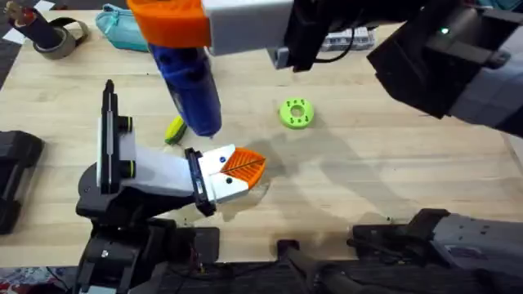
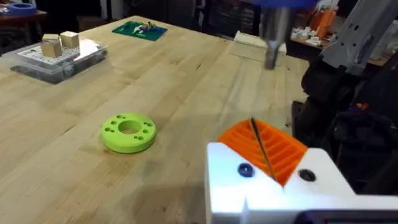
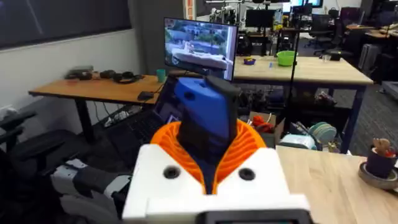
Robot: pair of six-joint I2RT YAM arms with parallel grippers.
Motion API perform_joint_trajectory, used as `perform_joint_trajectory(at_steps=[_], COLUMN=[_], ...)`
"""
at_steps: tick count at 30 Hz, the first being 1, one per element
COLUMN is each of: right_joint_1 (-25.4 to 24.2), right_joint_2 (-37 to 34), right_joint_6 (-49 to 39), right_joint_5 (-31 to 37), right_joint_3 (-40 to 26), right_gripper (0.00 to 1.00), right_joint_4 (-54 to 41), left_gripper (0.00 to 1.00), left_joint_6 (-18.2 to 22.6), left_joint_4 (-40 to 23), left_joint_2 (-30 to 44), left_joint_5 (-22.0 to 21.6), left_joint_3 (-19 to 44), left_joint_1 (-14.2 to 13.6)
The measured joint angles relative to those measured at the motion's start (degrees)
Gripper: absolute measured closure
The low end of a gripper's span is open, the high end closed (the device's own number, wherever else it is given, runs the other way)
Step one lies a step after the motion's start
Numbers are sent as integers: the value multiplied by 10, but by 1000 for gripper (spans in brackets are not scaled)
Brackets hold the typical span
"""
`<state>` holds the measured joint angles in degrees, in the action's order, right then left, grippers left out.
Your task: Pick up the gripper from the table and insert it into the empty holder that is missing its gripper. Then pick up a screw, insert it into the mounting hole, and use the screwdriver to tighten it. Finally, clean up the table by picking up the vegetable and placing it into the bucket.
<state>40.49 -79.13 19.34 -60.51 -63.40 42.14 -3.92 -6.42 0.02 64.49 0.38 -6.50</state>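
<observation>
My right gripper (image 1: 176,33) hangs high over the table, shut on the blue screwdriver (image 1: 194,90), whose tip points down near the yellow-green vegetable (image 1: 174,129). In the right wrist view the orange pads (image 3: 249,146) clamp the screwdriver (image 3: 205,112). My left gripper (image 1: 243,167) sits low by the front edge, shut on nothing. The lime-green disc (image 1: 296,113) with its ring of small holes lies apart from both grippers; in the left wrist view the disc (image 2: 128,132) holds no screw. The bucket is out of view; the holder is the white finger mount of my left gripper.
A grey tape roll (image 1: 59,38) and a teal pouch (image 1: 121,27) lie at the far left. A clear box with wooden blocks (image 2: 59,56) and a green board (image 2: 140,28) sit beyond the disc. Bare table (image 1: 392,171) lies on the right.
</observation>
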Motion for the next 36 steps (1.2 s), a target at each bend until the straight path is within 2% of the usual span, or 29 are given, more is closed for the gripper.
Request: perform_joint_trajectory(at_steps=[8,13,36], right_joint_1=[2,3,6], right_joint_2=[2,4,5], right_joint_6=[2,4,3], right_joint_5=[0,-1,-2], right_joint_3=[52,79,92], right_gripper=[959,958,959], right_joint_4=[89,90,77], left_gripper=[986,986,986], left_joint_6=[0,0,0], left_joint_4=[0,0,0], left_joint_2=[0,0,0], left_joint_5=[0,0,0], left_joint_3=[0,0,0], left_joint_1=[0,0,0])
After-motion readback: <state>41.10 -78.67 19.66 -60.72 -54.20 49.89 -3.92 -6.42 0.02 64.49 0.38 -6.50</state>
